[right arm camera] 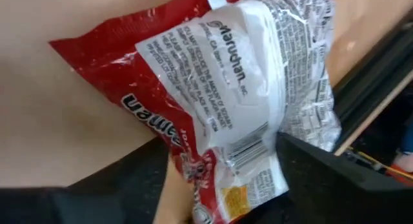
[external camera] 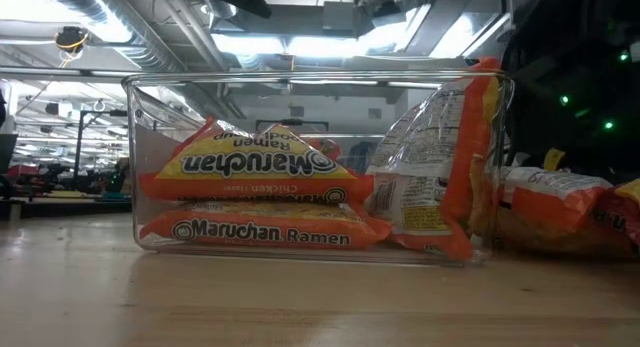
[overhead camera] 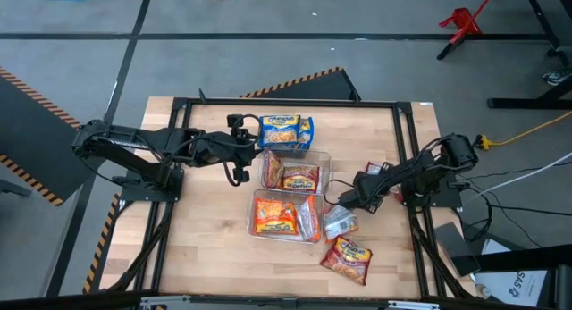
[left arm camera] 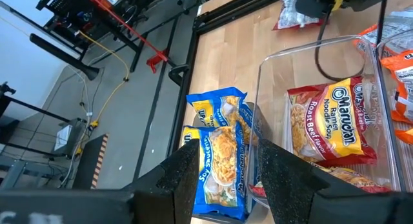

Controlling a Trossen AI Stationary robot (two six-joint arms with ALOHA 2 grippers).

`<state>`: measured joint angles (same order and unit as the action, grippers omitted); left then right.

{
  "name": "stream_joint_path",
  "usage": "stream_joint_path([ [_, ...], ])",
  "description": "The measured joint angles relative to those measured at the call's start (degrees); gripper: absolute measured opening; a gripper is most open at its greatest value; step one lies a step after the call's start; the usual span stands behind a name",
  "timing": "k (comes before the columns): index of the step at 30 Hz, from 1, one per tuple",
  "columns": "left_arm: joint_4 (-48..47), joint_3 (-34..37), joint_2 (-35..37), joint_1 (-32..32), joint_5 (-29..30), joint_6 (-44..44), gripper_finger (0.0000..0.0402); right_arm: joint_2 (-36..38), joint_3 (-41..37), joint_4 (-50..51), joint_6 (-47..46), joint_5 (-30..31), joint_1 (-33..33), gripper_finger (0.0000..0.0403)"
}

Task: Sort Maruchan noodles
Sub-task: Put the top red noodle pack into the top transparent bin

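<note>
The left gripper (overhead camera: 239, 149) reaches over the table's far middle, its fingers part open and empty above the far bin (overhead camera: 288, 134) of blue-and-yellow noodles. Next to it, the middle bin (overhead camera: 325, 158) holds red beef packets (left arm camera: 330, 121); the near bin (external camera: 135, 167) holds orange chicken packets (external camera: 255, 165). Rightward, the right gripper (overhead camera: 344, 199) straddles a red-and-silver packet (right arm camera: 245, 82), fingers spread around it. Another packet (overhead camera: 347, 259) lies near the front edge.
</note>
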<state>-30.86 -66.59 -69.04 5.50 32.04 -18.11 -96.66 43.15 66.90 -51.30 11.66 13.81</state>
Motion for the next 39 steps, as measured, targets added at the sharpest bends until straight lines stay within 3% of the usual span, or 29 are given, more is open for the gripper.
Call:
stream_joint_path([
  [10,0.0,0.0,0.0,0.0,0.0,0.1,0.0150,-0.1,0.3,0.4,-1.1,1.2,0.0,0.0101],
  [17,1.3,0.0,0.0,0.0,0.0,1.2,0.0150,0.3,4.3,0.9,0.7,2.0,0.0,0.0009],
  [24,1.9,0.0,0.0,0.0,0.0,4.0,0.0150,2.4,8.5,2.2,1.7,4.2,0.0,0.0002],
  [30,4.0,0.0,0.0,0.0,-0.4,5.1,0.0150,9.8,8.7,2.3,-1.6,4.9,0.0,0.0000],
  [39,13.1,0.0,-0.7,-2.4,-12.8,4.6,0.0150,25.0,9.0,3.2,-6.0,8.5,0.0,0.0000],
])
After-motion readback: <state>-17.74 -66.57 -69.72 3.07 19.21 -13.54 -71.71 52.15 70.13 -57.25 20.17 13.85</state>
